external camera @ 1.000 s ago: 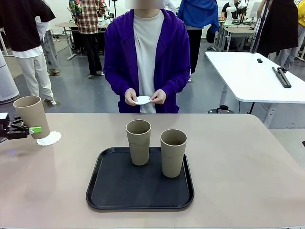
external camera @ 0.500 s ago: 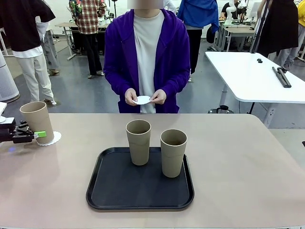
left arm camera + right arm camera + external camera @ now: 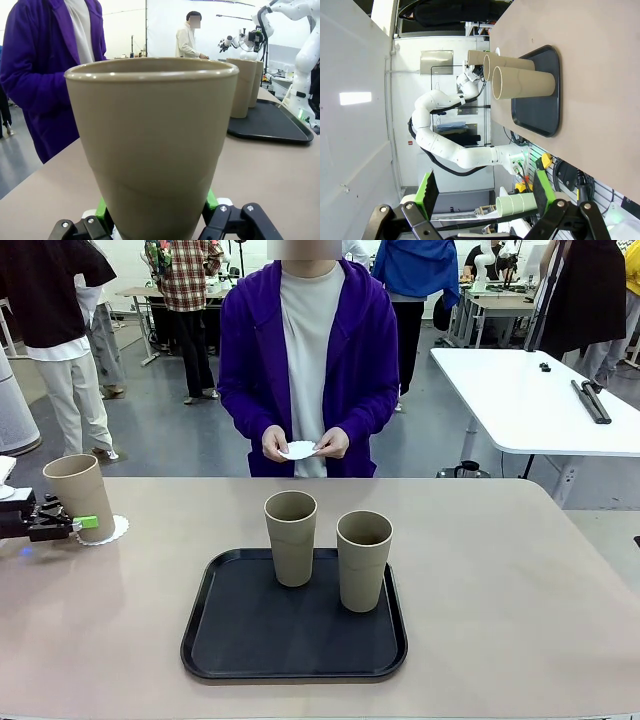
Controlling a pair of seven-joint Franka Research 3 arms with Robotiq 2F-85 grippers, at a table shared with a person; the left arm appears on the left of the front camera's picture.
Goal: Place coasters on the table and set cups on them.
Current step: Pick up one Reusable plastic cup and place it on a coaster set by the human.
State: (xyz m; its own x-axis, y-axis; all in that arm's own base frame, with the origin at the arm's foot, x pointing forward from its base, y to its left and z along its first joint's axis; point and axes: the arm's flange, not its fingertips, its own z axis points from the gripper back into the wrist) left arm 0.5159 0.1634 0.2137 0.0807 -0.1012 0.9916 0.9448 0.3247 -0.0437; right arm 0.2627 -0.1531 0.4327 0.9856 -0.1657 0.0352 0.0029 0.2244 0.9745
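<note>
At the table's [image 3: 500, 590] far left edge, my left gripper [image 3: 72, 523] is shut on a khaki cup [image 3: 79, 492]. The cup stands upright with its base on a white lacy coaster [image 3: 112, 530]. In the left wrist view that cup [image 3: 155, 145] looms between the green pads [image 3: 210, 198]. Two more cups [image 3: 291, 538] [image 3: 364, 560] stand on the black tray [image 3: 295, 635]. The person across the table holds another coaster [image 3: 298, 450] in both hands. My right gripper [image 3: 485, 195] is open, off the table, and sees the tray [image 3: 540, 112] and its cups [image 3: 525, 82] from afar.
A white table [image 3: 540, 400] stands beyond the far right corner. People stand in the background behind the person. Bare tabletop lies on both sides of the tray and in front of the person.
My left gripper has lowered the cup from above the table down onto the coaster at the left edge. The person's hands and the tray cups have not moved.
</note>
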